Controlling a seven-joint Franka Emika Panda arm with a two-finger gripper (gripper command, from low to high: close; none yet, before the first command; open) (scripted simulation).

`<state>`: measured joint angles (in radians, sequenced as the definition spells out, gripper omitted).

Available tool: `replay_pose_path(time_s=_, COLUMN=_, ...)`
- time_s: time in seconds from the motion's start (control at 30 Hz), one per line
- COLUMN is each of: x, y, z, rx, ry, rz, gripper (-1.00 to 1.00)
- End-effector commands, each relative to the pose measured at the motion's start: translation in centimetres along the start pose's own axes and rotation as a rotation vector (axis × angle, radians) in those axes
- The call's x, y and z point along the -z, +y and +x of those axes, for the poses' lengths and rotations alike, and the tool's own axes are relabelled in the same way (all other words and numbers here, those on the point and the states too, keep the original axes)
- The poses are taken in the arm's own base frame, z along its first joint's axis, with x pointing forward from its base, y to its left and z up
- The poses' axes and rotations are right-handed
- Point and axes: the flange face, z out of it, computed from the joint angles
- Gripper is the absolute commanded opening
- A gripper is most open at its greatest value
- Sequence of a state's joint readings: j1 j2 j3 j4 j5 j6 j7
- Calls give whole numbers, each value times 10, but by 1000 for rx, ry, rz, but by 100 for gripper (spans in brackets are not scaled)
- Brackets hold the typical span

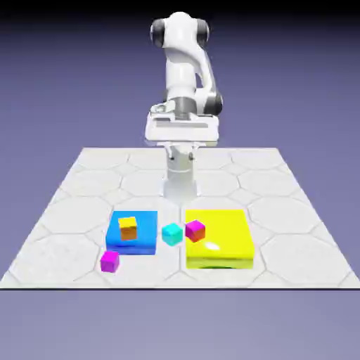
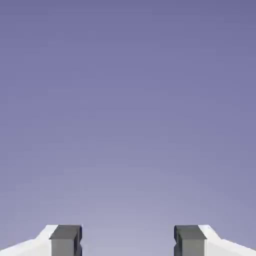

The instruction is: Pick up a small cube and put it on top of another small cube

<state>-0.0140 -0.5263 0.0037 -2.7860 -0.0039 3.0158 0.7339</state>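
Holding my claw [image 1: 181, 156] wide open, I see the purple cube [image 1: 110, 261] near, left, by the blue block [image 1: 143, 243] under the orange cube [image 1: 127, 228].

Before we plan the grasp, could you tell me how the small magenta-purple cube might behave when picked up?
The magenta-purple cube looks solid-faced and sharp-edged, so probably stiff. Its flat sides suggest it would slide rather than roll if nudged. Its squat shape makes tipping seem unlikely.
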Motion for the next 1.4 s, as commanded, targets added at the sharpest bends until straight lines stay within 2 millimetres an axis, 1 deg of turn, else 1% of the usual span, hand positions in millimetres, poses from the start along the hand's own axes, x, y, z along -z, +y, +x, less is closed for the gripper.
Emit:
replay_pose_path(time_s=0.0, x=-11, y=5, z=5, rx=-4, ry=-16, rz=-33, gripper=0)
replay_pose_path(time_s=0.13, x=-54, y=30, z=25, rx=-25, ry=-87, rz=-160, gripper=0)
replay_pose_path(time_s=0.27, x=-97, y=64, z=41, rx=-54, ry=-168, rz=-277, gripper=0)
replay_pose_path(time_s=0.4, x=-138, y=105, z=52, rx=-91, ry=-259, rz=-383, gripper=0)
replay_pose_path(time_s=0.57, x=-187, y=165, z=59, rx=-147, ry=-384, rz=-497, gripper=0)
replay_pose_path(time_s=0.67, x=-213, y=205, z=58, rx=-187, ry=-464, rz=-555, gripper=0)
replay_pose_path(time_s=0.77, x=-238, y=247, z=52, rx=-230, ry=-548, rz=-605, gripper=0)
replay_pose_path(time_s=0.83, x=-238, y=248, z=52, rx=-230, ry=-549, rz=-605, gripper=0)
replay_pose_path(time_s=0.97, x=-279, y=275, z=21, rx=-230, ry=-549, rz=-605, gripper=0)
replay_pose_path(time_s=1.0, x=-287, y=280, z=14, rx=-230, ry=-549, rz=-605, gripper=0)
replay_pose_path(time_s=1.03, x=-287, y=280, z=14, rx=-230, ry=-549, rz=-605, gripper=-100)
replay_pose_path(time_s=1.07, x=-287, y=280, z=14, rx=-230, ry=-549, rz=-605, gripper=-100)
replay_pose_path(time_s=1.23, x=-237, y=247, z=53, rx=-218, ry=-550, rz=-605, gripper=-100)
replay_pose_path(time_s=1.37, x=-212, y=234, z=59, rx=13, ry=-578, rz=-592, gripper=-100)
